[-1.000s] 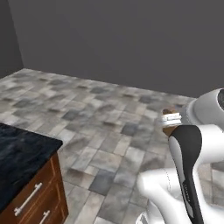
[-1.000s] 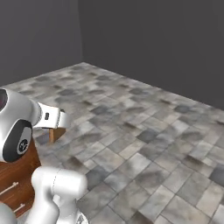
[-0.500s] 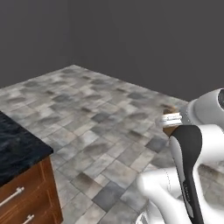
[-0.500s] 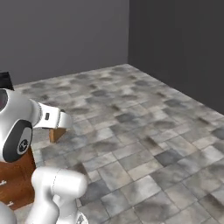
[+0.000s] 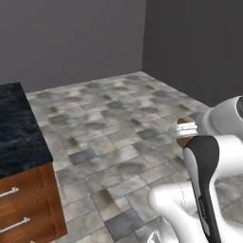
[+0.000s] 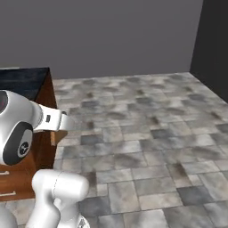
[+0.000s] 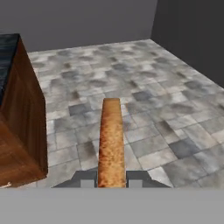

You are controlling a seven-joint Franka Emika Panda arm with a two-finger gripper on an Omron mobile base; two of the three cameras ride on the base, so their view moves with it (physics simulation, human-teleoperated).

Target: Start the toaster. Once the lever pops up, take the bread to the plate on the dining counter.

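One bread (image 7: 111, 142) slice edge-on, pinched in gripper (image 7: 111, 178); dining counter (image 7: 17, 109) cut off at frame edge.

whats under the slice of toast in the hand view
Under the thin tan-brown slice of toast, held edge-on by the gripper, lies grey stone-tiled floor. The strip of tiles directly beneath the slice is bare.

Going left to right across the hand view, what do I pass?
Dining counter → bread, held edge-on in the shut gripper → bare tiled floor → dark wall.
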